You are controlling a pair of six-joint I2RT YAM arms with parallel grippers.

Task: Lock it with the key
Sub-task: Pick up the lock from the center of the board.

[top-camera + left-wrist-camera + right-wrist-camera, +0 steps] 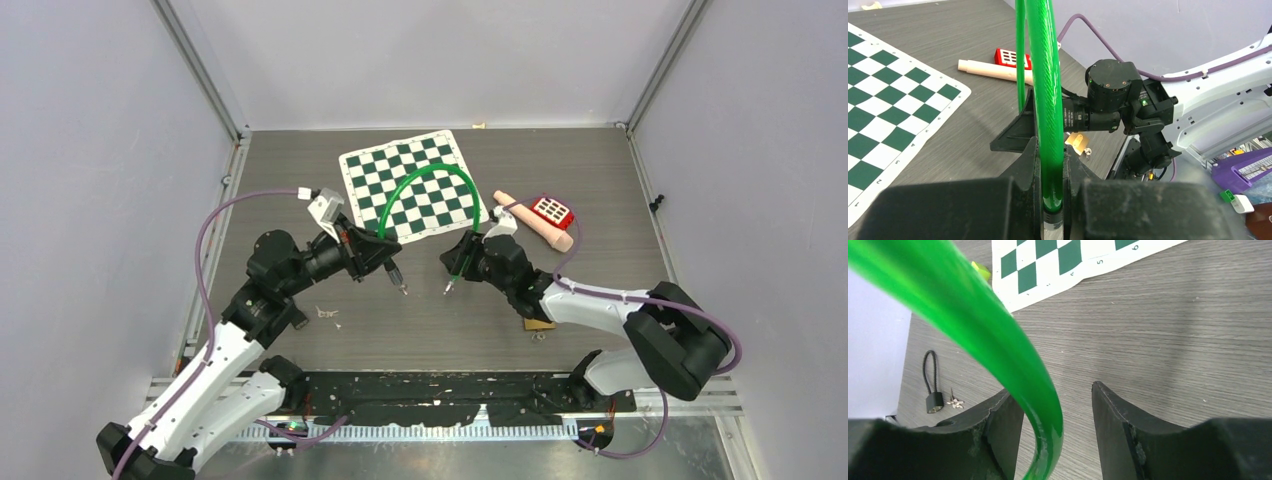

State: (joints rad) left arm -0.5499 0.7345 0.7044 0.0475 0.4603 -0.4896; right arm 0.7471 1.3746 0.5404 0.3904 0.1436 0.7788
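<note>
Cable lock (430, 172), the green one, arches up off the desk (600, 170) btw both arms, over the chess mat (430, 200). Left hand (383, 248) is clenched tight on one end. Right hand (1052, 389) is around the other end but released, w/ the cable touching just one finger (998, 430). Keys (326, 314) lie on the desk by the left arm.

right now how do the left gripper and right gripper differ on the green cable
The left gripper is shut on the green cable, pinching its end from both sides; the right gripper stands open, cable against one finger, a gap to the other. The left sits at the arch's left end, the right at its right end. Both have the cable between their fingers.
</note>
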